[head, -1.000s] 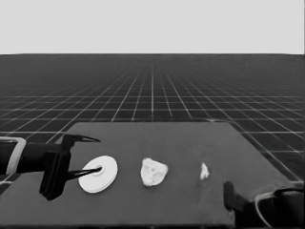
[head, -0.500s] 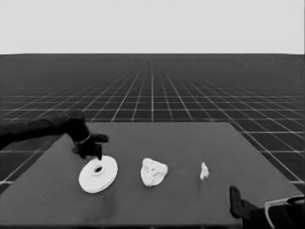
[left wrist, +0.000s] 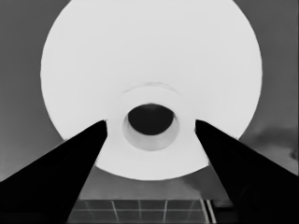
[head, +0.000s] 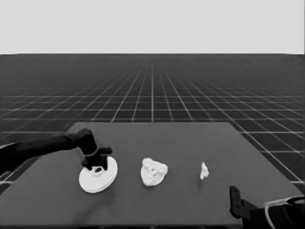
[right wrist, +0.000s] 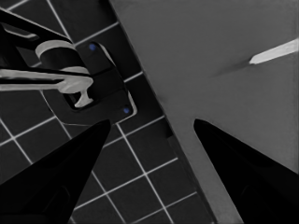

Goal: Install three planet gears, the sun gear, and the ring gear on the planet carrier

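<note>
Head view: our left claw, spread, straddles the ring gear; gears beside it sit assembled, uncovered.

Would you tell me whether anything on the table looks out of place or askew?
Nothing is plainly wrong. The gears form a lumpy white cluster mid-table; whether they sit square cannot be told. The thin white piece lies alone to its right. The left tool straddles the larger round part's hub.

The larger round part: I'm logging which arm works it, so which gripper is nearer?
Left. The left gripper is right over the larger round part, fingers straddling its hub; the right gripper waits at the table's near right corner.
</note>
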Controlling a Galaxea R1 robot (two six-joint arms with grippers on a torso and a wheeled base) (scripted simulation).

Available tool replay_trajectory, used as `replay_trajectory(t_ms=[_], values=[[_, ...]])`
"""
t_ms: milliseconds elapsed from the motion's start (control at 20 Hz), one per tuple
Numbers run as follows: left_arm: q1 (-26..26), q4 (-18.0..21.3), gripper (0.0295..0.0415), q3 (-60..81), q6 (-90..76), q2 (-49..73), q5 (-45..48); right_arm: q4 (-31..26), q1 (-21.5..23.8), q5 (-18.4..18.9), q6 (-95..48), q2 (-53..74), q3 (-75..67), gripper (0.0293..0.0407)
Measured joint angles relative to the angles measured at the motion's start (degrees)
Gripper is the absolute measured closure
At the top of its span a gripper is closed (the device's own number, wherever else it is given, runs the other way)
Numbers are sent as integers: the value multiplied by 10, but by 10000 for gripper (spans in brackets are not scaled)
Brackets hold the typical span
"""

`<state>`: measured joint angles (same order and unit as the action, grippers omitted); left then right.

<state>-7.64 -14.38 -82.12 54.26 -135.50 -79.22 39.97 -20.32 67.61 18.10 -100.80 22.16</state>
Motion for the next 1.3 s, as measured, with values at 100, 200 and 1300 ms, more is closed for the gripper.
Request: replay_trajectory(t_ms=[100,200,1300], values=[[-3,-2,326,-3,-1,-1,2,0,0,0,0,0,0,315],[-3,-3,326,-4,-1,-2,3,0,0,0,0,0,0,315],[100,65,362,50,260,-187,-92,0,0,0,0,0,0,315]])
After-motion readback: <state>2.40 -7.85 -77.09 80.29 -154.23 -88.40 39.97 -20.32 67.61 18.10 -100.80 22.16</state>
